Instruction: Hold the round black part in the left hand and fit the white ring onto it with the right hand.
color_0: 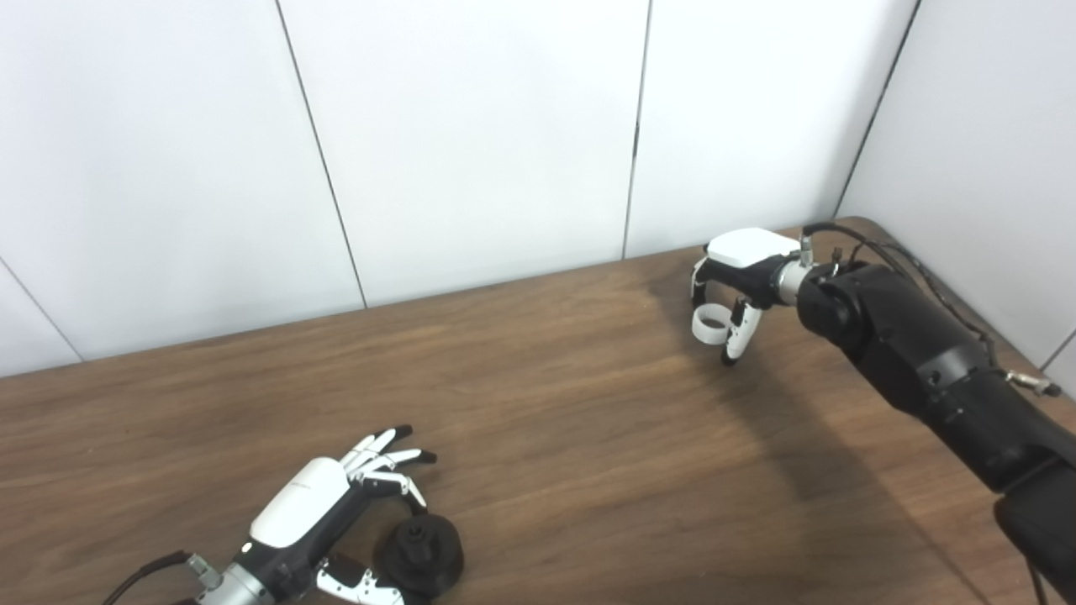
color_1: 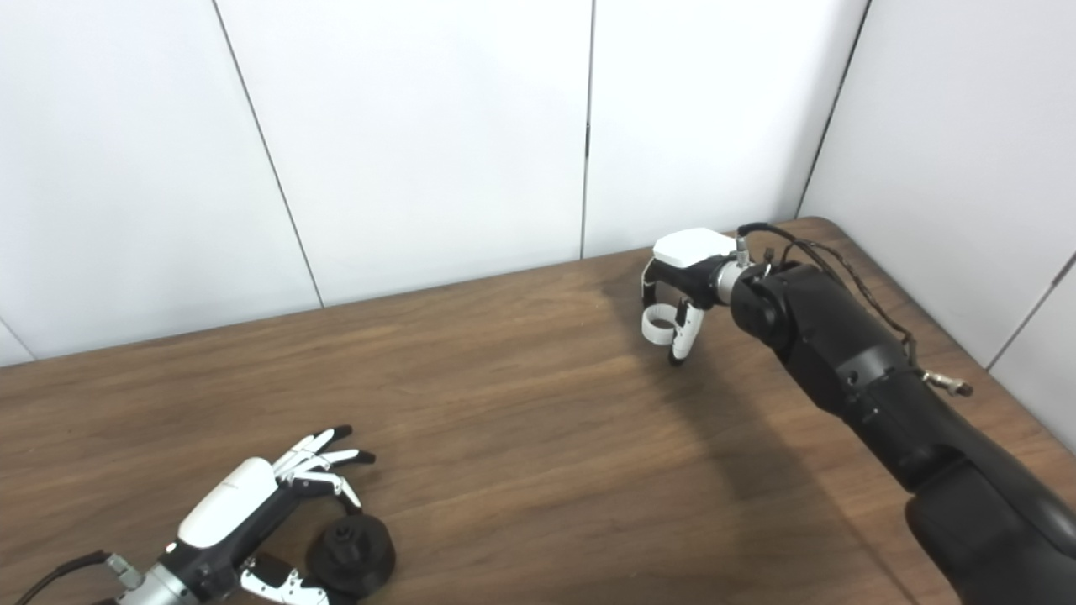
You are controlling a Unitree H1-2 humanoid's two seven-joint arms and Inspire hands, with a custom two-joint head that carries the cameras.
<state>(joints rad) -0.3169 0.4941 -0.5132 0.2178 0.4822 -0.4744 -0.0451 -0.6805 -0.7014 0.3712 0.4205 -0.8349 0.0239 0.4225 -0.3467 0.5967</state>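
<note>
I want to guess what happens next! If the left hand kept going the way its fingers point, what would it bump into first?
Probably nothing: the left hand points up across bare table toward the wall. The round black part sits beside it, between thumb and fingers, though depth is hard to judge.

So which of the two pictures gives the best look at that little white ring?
The left eye view, slightly. There the white ring shows a bit larger, its open hole plain between the right hand's fingers. The right eye view shows the same ring, a little smaller and partly against a finger.
</note>
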